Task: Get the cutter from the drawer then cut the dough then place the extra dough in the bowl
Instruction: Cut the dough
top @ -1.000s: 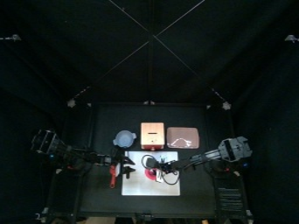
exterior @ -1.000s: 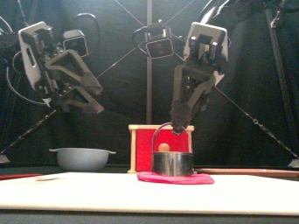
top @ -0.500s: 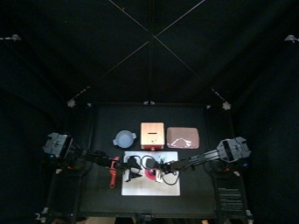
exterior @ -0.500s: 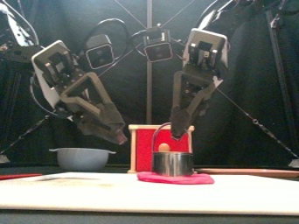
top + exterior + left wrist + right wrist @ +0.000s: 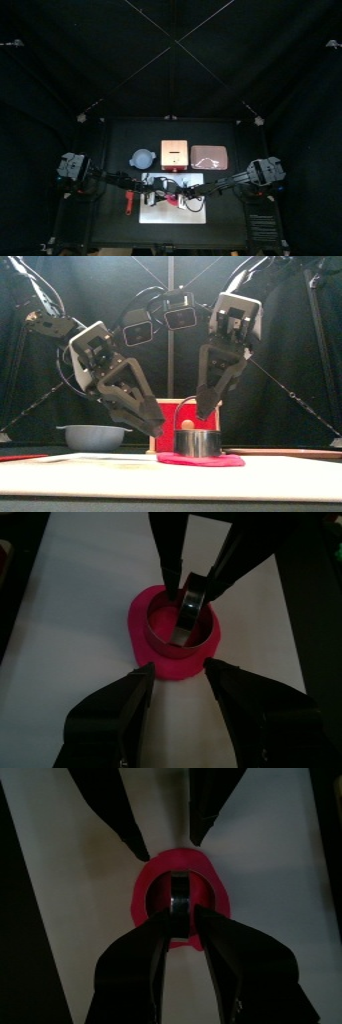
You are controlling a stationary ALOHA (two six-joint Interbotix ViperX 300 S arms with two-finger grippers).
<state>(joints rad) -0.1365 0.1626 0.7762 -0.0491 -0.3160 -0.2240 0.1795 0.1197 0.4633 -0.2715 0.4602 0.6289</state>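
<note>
A flat pink dough disc [image 5: 201,459] lies on the white cutting board [image 5: 80,466]. The round metal cutter [image 5: 198,442] stands on the dough, its wire handle rising. My right gripper [image 5: 199,406] is shut on that handle; the right wrist view shows its jaws closed over the cutter [image 5: 179,896] and dough [image 5: 150,893]. My left gripper [image 5: 162,434] hangs open just left of the cutter. In the left wrist view its jaws straddle the dough's [image 5: 158,672] near edge, with the cutter [image 5: 191,612] beyond. From above, both grippers meet over the dough [image 5: 173,199].
Along the back stand the blue-grey bowl [image 5: 143,158], the wooden box [image 5: 174,152] and the pink tray [image 5: 210,156]. A red utensil [image 5: 130,200] lies left of the board [image 5: 187,213].
My left arm has swung in from the left and come down to the dough's edge beside the cutter. The right gripper, cutter and dough have stayed put.
</note>
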